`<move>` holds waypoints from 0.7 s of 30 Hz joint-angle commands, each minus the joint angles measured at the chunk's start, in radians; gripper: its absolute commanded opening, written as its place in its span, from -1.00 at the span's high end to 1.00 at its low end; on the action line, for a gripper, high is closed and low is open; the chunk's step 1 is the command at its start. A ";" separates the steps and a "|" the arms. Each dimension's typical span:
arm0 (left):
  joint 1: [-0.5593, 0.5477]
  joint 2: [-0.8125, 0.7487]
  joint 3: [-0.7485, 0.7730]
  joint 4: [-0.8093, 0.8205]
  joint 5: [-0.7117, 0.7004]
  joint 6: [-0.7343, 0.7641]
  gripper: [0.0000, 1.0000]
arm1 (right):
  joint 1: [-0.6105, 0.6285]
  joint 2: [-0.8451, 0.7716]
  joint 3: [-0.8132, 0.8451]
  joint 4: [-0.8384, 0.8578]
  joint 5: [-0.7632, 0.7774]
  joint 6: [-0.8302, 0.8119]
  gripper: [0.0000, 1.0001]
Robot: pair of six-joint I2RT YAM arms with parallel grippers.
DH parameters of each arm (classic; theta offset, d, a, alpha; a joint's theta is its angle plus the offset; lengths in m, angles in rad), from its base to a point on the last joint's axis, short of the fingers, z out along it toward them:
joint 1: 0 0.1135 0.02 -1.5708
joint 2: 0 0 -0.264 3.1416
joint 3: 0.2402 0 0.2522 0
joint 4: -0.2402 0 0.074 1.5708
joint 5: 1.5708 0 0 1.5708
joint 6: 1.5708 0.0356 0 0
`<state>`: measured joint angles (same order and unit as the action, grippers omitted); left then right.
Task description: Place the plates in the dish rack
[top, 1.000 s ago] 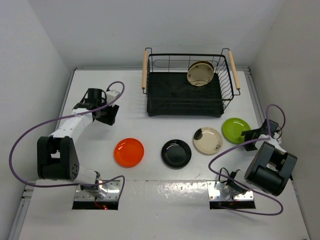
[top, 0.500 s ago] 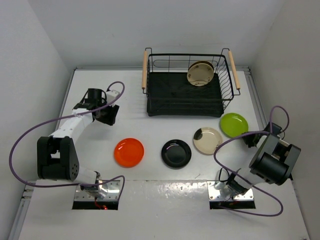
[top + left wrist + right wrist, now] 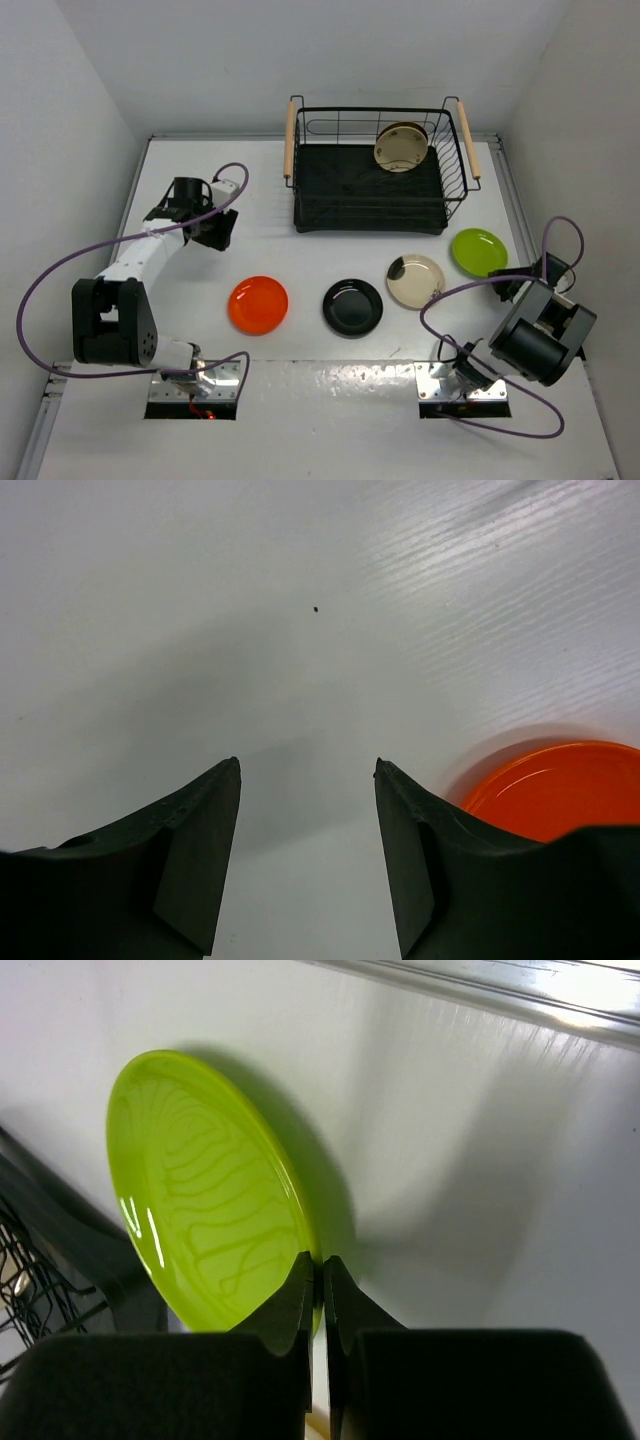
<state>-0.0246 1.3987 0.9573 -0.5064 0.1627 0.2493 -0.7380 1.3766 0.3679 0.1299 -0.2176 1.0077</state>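
Left tool (image 3: 308, 770) gapes over the smooth white bench (image 3: 255, 205). Glossy round orange plate (image 3: 258, 304), black plate (image 3: 352, 306) and beige plate (image 3: 416, 281) lie flat. The wire dish rack (image 3: 370, 110), long axis left-right, holds upright plates (image 3: 401, 146). Right tool (image 3: 321, 1260) pinches the lime green plate (image 3: 200, 1210) by its rim.

A matte white table (image 3: 270, 215) with a faintly ribbed sheen spreads beneath the left gripper (image 3: 308, 768), with a tiny dark speck (image 3: 316, 609) ahead of it, plain white walls (image 3: 330, 60) rising beyond and to both sides, and a shiny strip (image 3: 500, 980) along the table's edge ahead of the right gripper (image 3: 318, 1265).
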 commanded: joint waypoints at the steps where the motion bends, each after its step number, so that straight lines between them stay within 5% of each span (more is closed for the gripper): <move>1: -0.001 -0.032 -0.008 0.022 0.017 -0.001 -0.22 | -0.001 -0.066 -0.039 0.006 -0.017 -0.038 1.00; 10: -0.001 -0.023 -0.008 0.031 0.037 -0.001 -0.22 | 0.133 -0.372 0.080 0.007 0.268 -0.297 1.00; 21: -0.001 -0.023 -0.008 0.031 0.037 -0.001 -0.22 | 0.331 -0.393 0.340 0.008 0.473 -0.738 1.00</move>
<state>-0.0246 1.3987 0.9573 -0.5060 0.1799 0.2493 -0.4667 0.9955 0.6109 0.0753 0.1467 0.4583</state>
